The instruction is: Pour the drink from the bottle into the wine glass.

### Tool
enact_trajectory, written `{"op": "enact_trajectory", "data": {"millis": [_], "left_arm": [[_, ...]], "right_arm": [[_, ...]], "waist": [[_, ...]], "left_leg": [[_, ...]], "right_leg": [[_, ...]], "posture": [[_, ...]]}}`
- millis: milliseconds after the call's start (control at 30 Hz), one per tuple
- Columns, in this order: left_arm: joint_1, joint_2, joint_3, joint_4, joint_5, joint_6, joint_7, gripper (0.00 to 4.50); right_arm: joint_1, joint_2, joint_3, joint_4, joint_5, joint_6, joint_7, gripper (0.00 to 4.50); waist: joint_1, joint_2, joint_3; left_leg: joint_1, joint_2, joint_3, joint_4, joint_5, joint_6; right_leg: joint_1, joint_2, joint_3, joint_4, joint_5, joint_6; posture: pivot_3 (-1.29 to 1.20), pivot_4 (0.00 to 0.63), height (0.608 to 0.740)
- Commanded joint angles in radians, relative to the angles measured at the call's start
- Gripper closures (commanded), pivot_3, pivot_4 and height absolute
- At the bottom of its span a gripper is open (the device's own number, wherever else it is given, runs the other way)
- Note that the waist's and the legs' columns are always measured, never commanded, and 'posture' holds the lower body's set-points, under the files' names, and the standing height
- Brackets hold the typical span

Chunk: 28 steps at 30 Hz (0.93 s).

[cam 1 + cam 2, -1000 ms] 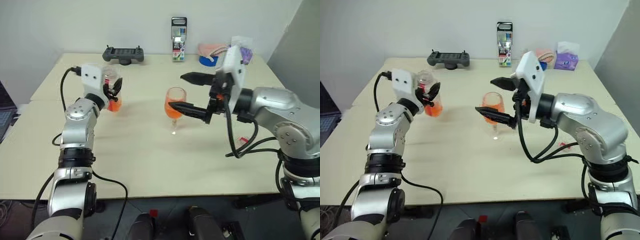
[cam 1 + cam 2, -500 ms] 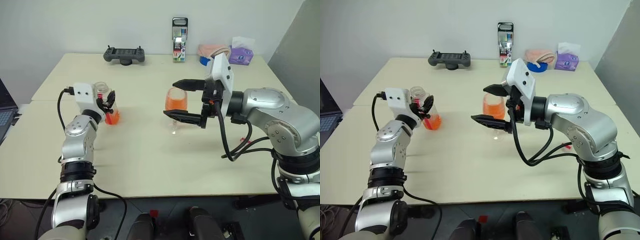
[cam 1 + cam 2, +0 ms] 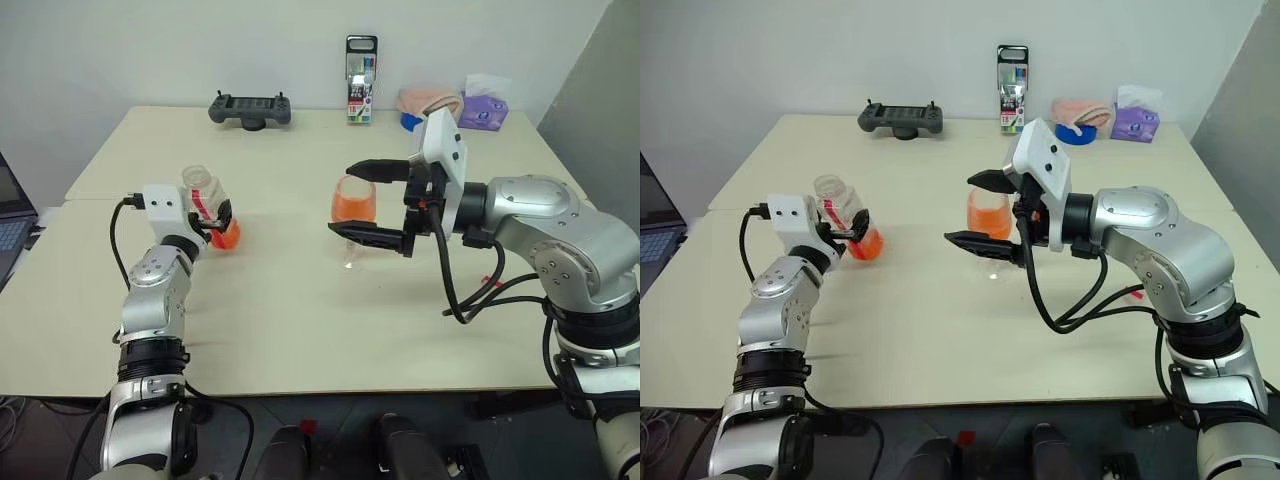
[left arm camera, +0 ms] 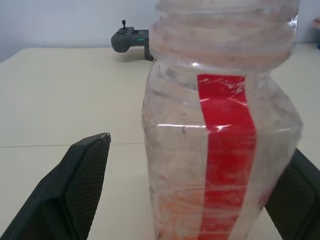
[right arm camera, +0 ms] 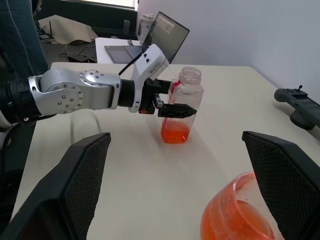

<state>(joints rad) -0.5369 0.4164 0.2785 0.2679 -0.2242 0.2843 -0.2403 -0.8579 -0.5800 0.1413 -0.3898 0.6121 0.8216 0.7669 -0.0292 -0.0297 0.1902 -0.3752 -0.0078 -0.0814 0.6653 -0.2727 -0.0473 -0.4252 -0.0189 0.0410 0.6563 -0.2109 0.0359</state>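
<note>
The small clear squarish plastic bottle (image 3: 207, 205), red label strip showing and a little orange-red drink (image 5: 174, 135) remaining, is standing upright near the table's (image 3: 300, 320) left edge between the left gripper's (image 3: 854, 232) spread, non-gripping fingers.

A pale beige table (image 3: 300, 310) carries it all: the bottle (image 3: 205, 205) stands upright at the left (a little orange drink (image 3: 226, 236) left in it), the wine glass (image 3: 352, 215) near the middle, and a black controller (image 3: 249, 107), marker pack (image 3: 359, 65) and tissue pack (image 3: 483, 105) along the far edge.
</note>
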Motion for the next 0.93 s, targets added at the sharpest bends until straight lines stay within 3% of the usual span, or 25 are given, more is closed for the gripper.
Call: {"op": "enact_trajectory", "data": {"millis": [33, 200, 367, 567, 733, 933], "left_arm": [[0.036, 0.030, 0.012, -0.132, -0.012, 0.049, -0.004, 0.04], [0.122, 0.075, 0.049, -0.339, -0.071, 0.186, -0.028, 0.04], [0.152, 0.204, 0.137, -0.529, -0.164, 0.360, -0.077, 0.04], [0.117, 0.323, 0.186, -0.637, -0.383, 0.586, -0.205, 0.04], [0.134, 0.420, 0.270, -0.725, -0.678, 0.665, -0.442, 0.04], [0.123, 0.479, 0.229, -0.716, -0.728, 0.665, -0.469, 0.04]], "right_arm": [[-0.018, -0.012, -0.021, -0.018, 0.000, -0.013, 0.022, 0.00], [-0.017, -0.034, -0.033, 0.009, -0.019, -0.033, 0.048, 0.00], [-0.016, -0.051, -0.041, 0.048, -0.039, -0.067, 0.070, 0.00], [-0.028, -0.079, -0.048, 0.081, -0.060, -0.074, 0.095, 0.00], [0.041, -0.157, -0.242, 0.117, 0.029, -0.003, 0.085, 0.00], [0.128, -0.215, -0.326, 0.111, 0.070, 0.018, 0.090, 0.00]], "waist": [[0.000, 0.000, 0.000], [-0.002, 0.000, 0.000], [-0.003, 0.000, 0.000], [-0.002, 0.000, 0.000], [0.001, -0.001, 0.001], [-0.002, 0.000, 0.001]], "left_leg": [[0.000, 0.000, 0.000, 0.000, 0.000, 0.000], [0.000, 0.000, 0.000, -0.001, 0.000, 0.000], [0.000, 0.001, 0.000, -0.001, 0.000, 0.000], [0.000, 0.001, 0.000, -0.002, 0.000, 0.000], [-0.004, 0.001, 0.000, -0.001, 0.000, 0.000], [-0.003, 0.001, 0.002, -0.002, 0.000, 0.000]], "right_leg": [[0.000, 0.000, 0.000, 0.000, 0.000, 0.000], [0.000, 0.000, 0.000, 0.000, 0.000, 0.000], [0.000, 0.001, 0.000, -0.001, 0.000, 0.000], [0.002, 0.001, -0.001, -0.007, -0.001, 0.000], [0.001, 0.000, 0.000, -0.011, 0.000, 0.000], [0.001, 0.001, 0.001, -0.011, -0.001, 0.000]], "posture": [[0.00, 0.150, 0.740], [0.00, 0.150, 0.740], [0.00, 0.150, 0.740], [0.00, 0.150, 0.740], [0.00, 0.150, 0.740], [0.00, 0.150, 0.740]]}}
